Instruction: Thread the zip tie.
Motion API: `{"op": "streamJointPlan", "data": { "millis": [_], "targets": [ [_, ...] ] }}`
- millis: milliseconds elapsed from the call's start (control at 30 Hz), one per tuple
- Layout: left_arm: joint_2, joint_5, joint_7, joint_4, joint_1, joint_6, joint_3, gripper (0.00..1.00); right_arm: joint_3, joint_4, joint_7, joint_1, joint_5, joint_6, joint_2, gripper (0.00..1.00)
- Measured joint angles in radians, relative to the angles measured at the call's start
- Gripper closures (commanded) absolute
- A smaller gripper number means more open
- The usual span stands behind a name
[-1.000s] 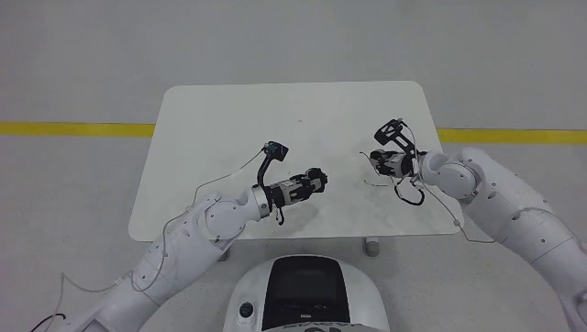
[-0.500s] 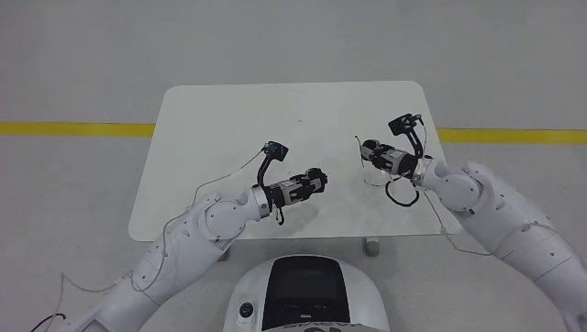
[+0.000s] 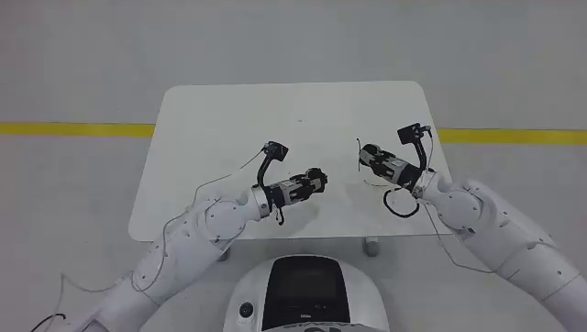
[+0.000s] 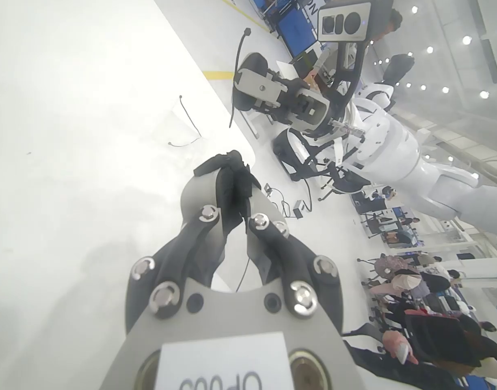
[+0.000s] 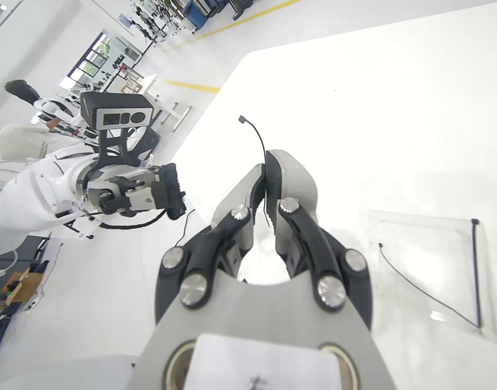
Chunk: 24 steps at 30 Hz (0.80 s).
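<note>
I find the right pincer (image 5: 266, 166) clamped on a black zip tie (image 5: 256, 135), gripping the strap partway along. The tie's head end curves out beyond the fingertips, and the other end runs back between the fingers. From the left wrist view, the tie sticks out on both sides of that closed grip.

The left pincer (image 4: 232, 170) is closed, its black finger pads pressed together. Nothing sits between them.

Both pincers are held above the white bench (image 3: 229, 130), tips turned toward each other and apart. The left is over the middle of the near side and the right is beside it.

A clear plastic bag (image 5: 427, 245) lies flat on the bench near the right pincer, holding two spare zip ties (image 5: 476, 274).
</note>
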Motion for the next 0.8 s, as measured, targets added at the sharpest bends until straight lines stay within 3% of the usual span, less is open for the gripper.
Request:
{"op": "streamJointPlan", "data": {
  "millis": [233, 400, 600, 800],
  "targets": [
    [0.0, 0.0, 0.0, 0.0, 0.0, 0.0, 0.0, 1.0, 0.0, -0.008, -0.047, -0.026, 0.018, 0.0, -0.01, 1.0],
    [0.0, 0.0, 0.0, 0.0, 0.0, 0.0, 0.0, 1.0, -0.017, -0.026, -0.199, -0.075, 0.011, 0.0, -0.034, 1.0],
    [0.0, 0.0, 0.0, 0.0, 0.0, 0.0, 0.0, 1.0, -0.056, -0.053, -0.376, -0.102, -0.095, 0.0, -0.055, 1.0],
    [0.0, 0.0, 0.0, 0.0, 0.0, 0.0, 0.0, 1.0, -0.069, -0.06, -0.383, -0.095, -0.105, 0.0, -0.057, 1.0]
  ]
}}
